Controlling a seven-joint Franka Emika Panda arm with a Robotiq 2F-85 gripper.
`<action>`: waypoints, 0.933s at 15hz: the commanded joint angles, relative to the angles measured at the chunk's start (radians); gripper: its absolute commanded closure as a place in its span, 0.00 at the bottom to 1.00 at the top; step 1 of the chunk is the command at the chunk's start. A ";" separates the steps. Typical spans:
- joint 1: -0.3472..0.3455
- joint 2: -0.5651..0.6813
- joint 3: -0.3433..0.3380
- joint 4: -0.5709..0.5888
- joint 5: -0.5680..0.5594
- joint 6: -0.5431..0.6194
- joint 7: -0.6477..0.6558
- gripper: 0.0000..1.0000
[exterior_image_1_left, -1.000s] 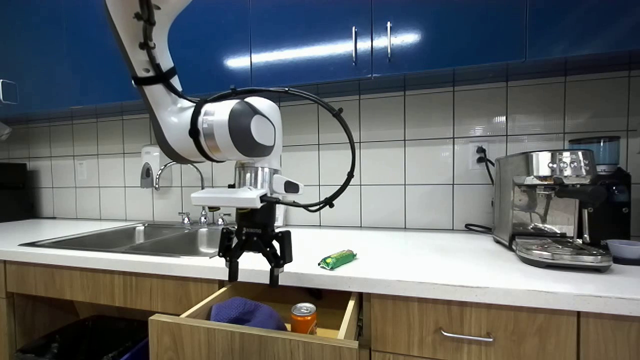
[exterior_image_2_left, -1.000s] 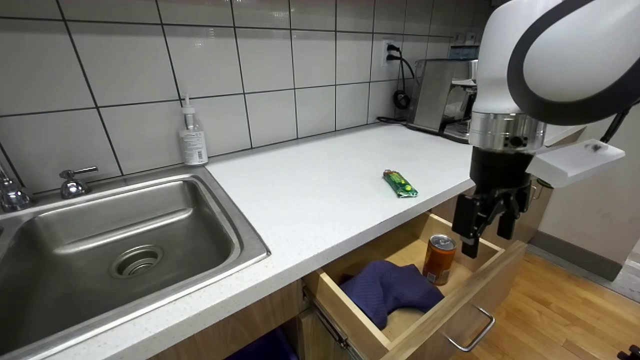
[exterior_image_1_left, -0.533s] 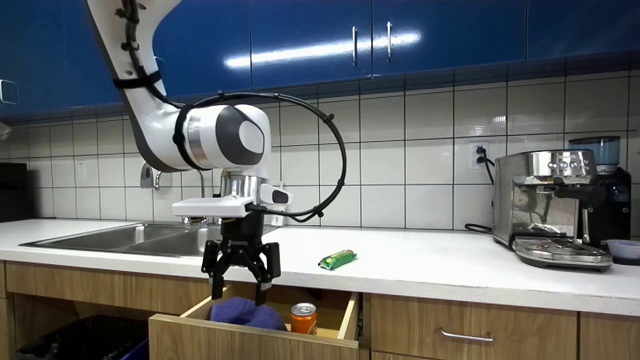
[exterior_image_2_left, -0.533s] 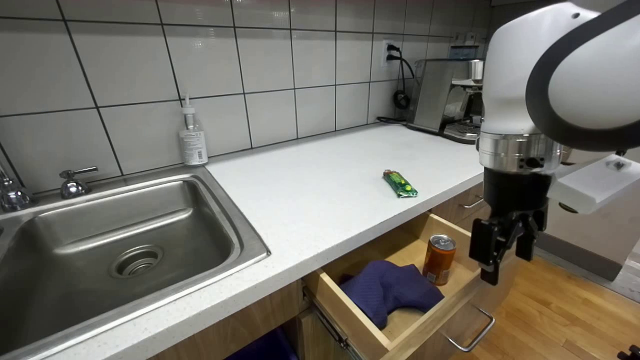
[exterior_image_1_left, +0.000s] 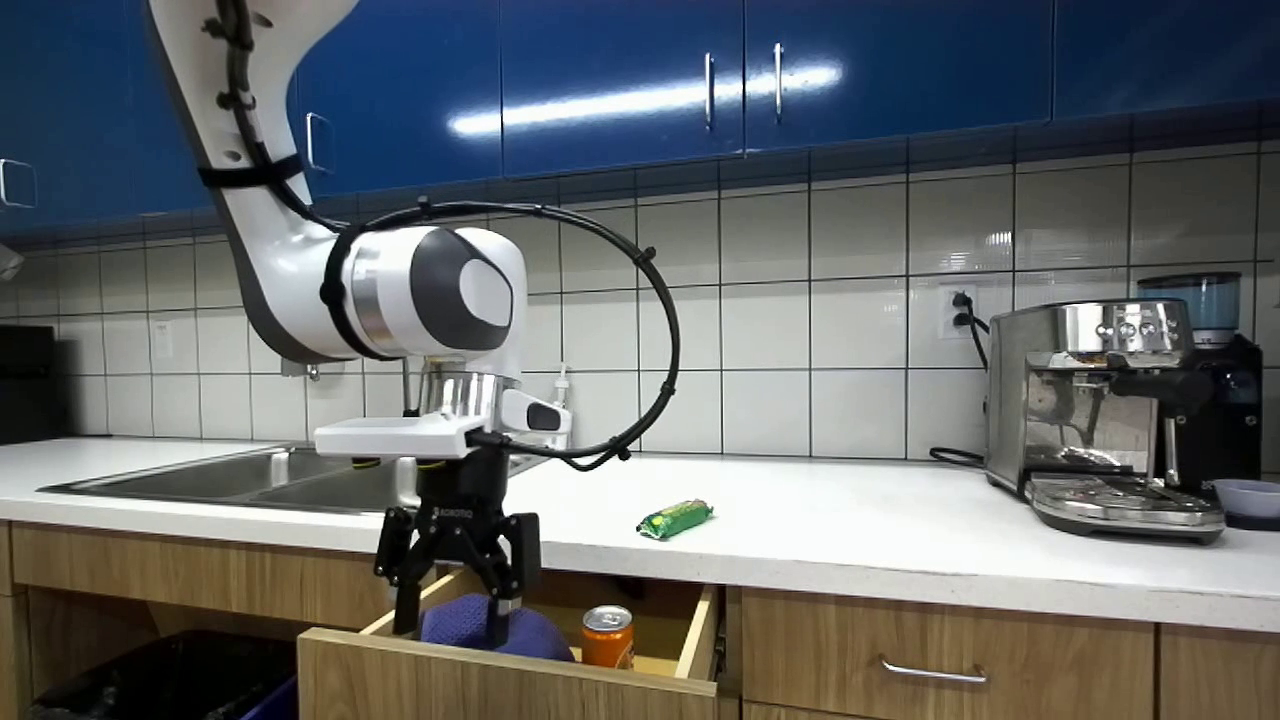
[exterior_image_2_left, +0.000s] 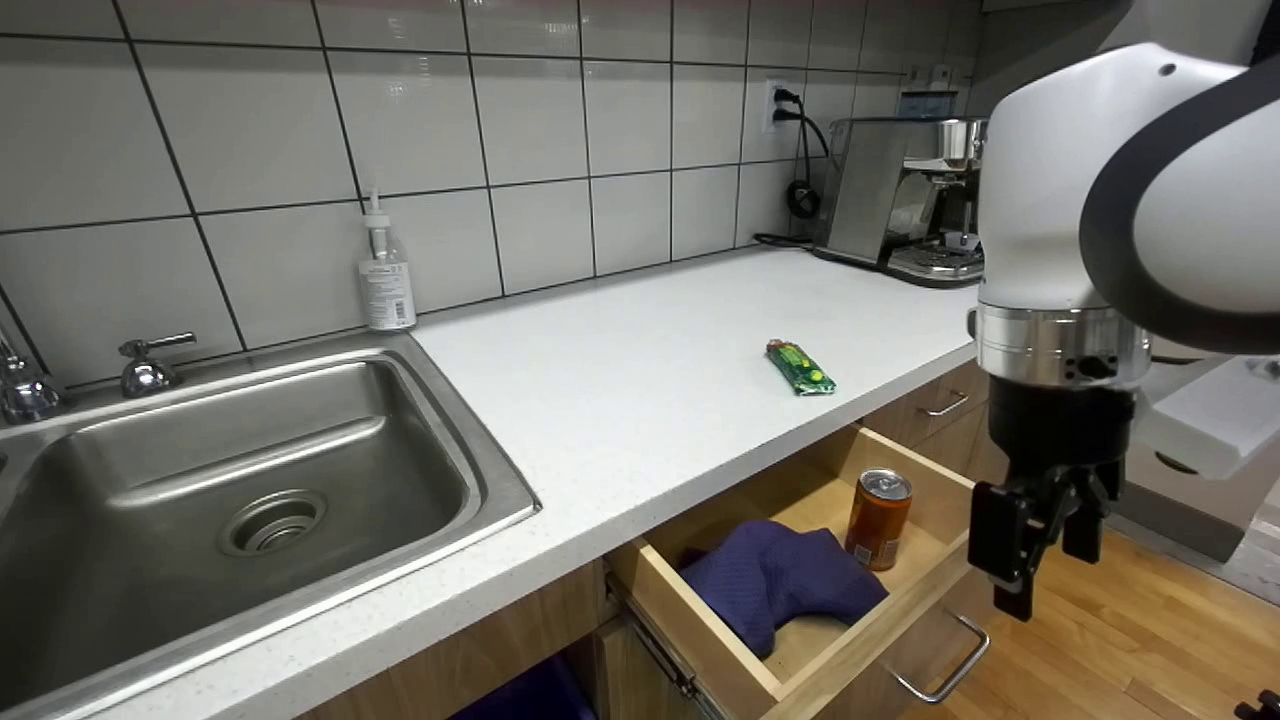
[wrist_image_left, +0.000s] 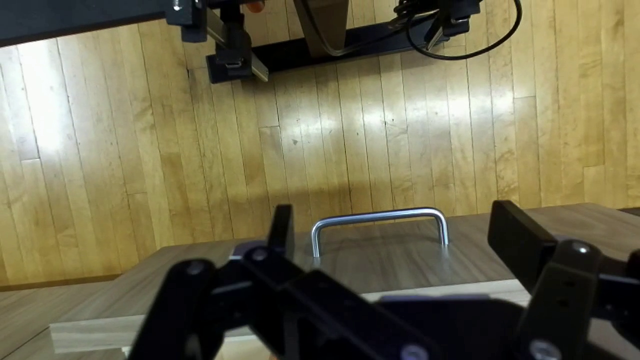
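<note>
My black gripper (exterior_image_1_left: 451, 626) stands open, pointing down, with nothing between its fingers. It is nearest to the front of the pulled-out wooden drawer (exterior_image_1_left: 500, 688); in an exterior view the gripper (exterior_image_2_left: 1047, 575) overlaps the drawer's front corner, and contact cannot be told. In the wrist view, the drawer's silver handle (wrist_image_left: 380, 216) shows between the spread fingers (wrist_image_left: 520, 235), farther down. Inside the drawer lie a crumpled purple cloth (exterior_image_2_left: 780, 580) and, beside it, an upright orange can (exterior_image_2_left: 880, 525). A green wrapped packet (exterior_image_2_left: 800, 368) rests on the white countertop (exterior_image_2_left: 620, 380).
A steel sink (exterior_image_2_left: 300, 450) is set in the counter, with a soap bottle (exterior_image_2_left: 387, 270) behind it. A coffee machine (exterior_image_1_left: 1090, 410) stands at the counter's far end. Below the sink is a dark bin (exterior_image_1_left: 170, 670). Blue cabinets (exterior_image_1_left: 620, 60) hang above.
My arm has come down and shifted left in one exterior view, right in the other, bringing the open gripper lower to the drawer front. Drawer, cloth, can and packet have stayed put.
</note>
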 joint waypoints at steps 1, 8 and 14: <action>0.007 0.002 0.008 -0.025 0.016 0.047 -0.015 0.00; 0.008 0.083 0.003 -0.021 0.005 0.211 -0.043 0.00; 0.007 0.162 0.004 -0.003 0.018 0.294 -0.069 0.00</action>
